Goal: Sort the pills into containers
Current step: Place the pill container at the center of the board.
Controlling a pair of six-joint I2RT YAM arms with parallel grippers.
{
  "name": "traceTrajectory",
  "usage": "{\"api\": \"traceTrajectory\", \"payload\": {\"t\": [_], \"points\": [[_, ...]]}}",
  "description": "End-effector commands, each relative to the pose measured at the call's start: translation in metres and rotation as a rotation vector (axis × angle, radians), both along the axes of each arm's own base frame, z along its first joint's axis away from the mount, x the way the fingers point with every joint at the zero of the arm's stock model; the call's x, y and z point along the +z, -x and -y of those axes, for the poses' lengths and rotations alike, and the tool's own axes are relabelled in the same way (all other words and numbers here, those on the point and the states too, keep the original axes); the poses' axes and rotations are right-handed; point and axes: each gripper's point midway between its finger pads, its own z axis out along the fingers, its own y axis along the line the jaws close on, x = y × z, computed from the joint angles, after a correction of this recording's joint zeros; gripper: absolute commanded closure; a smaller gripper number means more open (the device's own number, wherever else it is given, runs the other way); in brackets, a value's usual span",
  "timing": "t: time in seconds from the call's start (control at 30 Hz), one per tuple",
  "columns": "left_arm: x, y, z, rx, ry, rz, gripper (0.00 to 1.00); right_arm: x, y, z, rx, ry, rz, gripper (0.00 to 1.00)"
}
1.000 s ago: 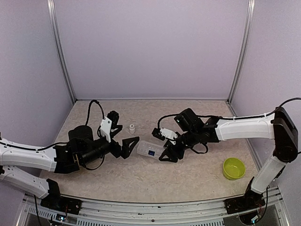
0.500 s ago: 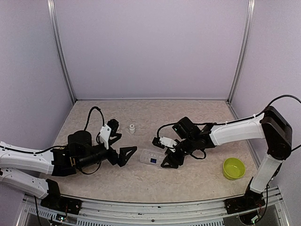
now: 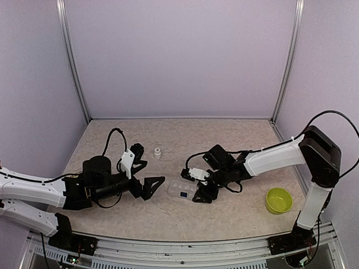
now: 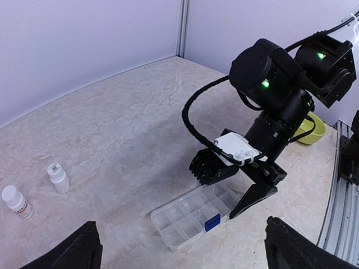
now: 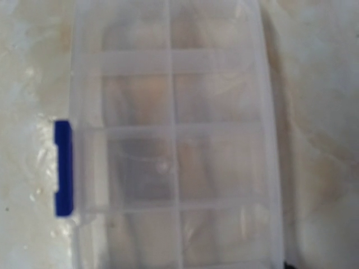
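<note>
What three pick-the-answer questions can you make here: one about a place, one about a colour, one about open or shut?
1. Where is the green bowl? A on the right of the table; B on the back wall; C in the air.
2. What colour is the clasp on the clear box? A red; B blue; C yellow.
3. How is the left gripper? A shut on a bottle; B shut, empty; C wide open.
Answers: 1 A, it sits near the right arm. 2 B, a blue tab shows. 3 C, its fingers stand far apart.

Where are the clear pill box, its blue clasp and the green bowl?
clear pill box (image 4: 185,217), left wrist view, middle compartments.
blue clasp (image 5: 63,168), right wrist view, its centre.
green bowl (image 3: 275,204), top external view, inner wall.
</note>
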Motion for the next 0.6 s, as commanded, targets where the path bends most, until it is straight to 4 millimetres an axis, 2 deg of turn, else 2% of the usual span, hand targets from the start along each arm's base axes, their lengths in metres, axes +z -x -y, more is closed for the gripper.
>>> {"api": "traceTrajectory", "payload": {"t": [0.0, 0.3, 0.57], "points": [[-0.002, 0.004, 0.004, -0.023, 0.019, -0.011, 0.01, -0.018, 0.006, 0.006, 0.007, 0.060, 0.003, 0.30], [-0.003, 0.004, 0.006, -0.029, 0.012, -0.011, 0.01, -0.020, 0.004, 0.009, -0.002, 0.085, 0.024, 0.17], [-0.019, 0.006, 0.017, -0.087, -0.060, 0.011, 0.01, -0.008, -0.004, 0.018, -0.068, 0.112, 0.062, 0.00]]}}
